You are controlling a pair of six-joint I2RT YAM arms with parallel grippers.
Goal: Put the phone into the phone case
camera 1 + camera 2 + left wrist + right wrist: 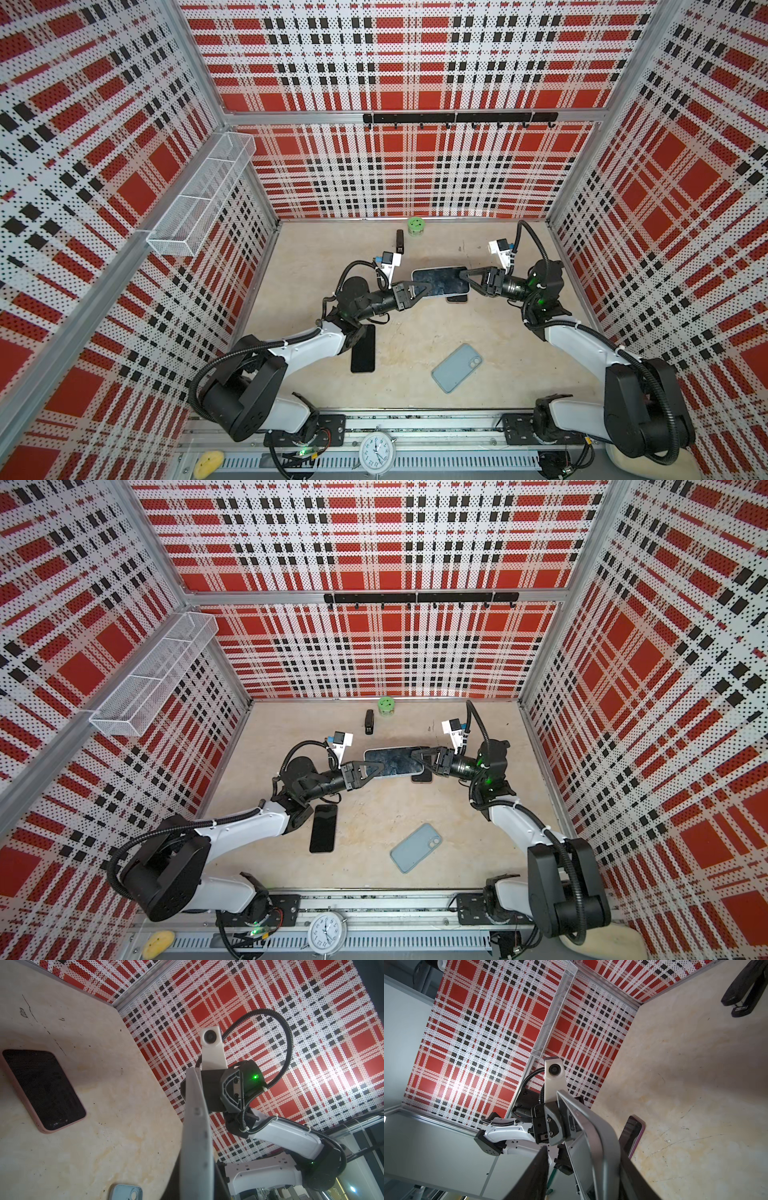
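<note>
Beige worktop (415, 332) inside plaid perforated walls. Wire basket (203, 195) on the left wall, black hook rail (457, 118) across the rear wall, both well above the work. My two arms meet at rear-middle with the phone (440, 281) between them: off the worktop, screen up, long axis running arm to arm. Left jaws are pinching its left end. Right jaws sit at its right end but are spread: the right wrist view shows a gap between one finger and the phone (591, 1142), so only the left side has hold. Phone case (457, 368), light blue, lies flat front-right of centre with its camera cutout showing, well apart from the phone and touching nothing. Black phone (363, 348) lies screen up left of centre, its far end tucked under my left forearm. Pink-cased phone (457, 298) sits on the worktop directly beneath the held phone's right end, mostly hidden in both top views but plain in the left wrist view (43, 1091). At the rear, a black stapler (400, 241) with a green tub (414, 226) just beside it, against the back wall.
</note>
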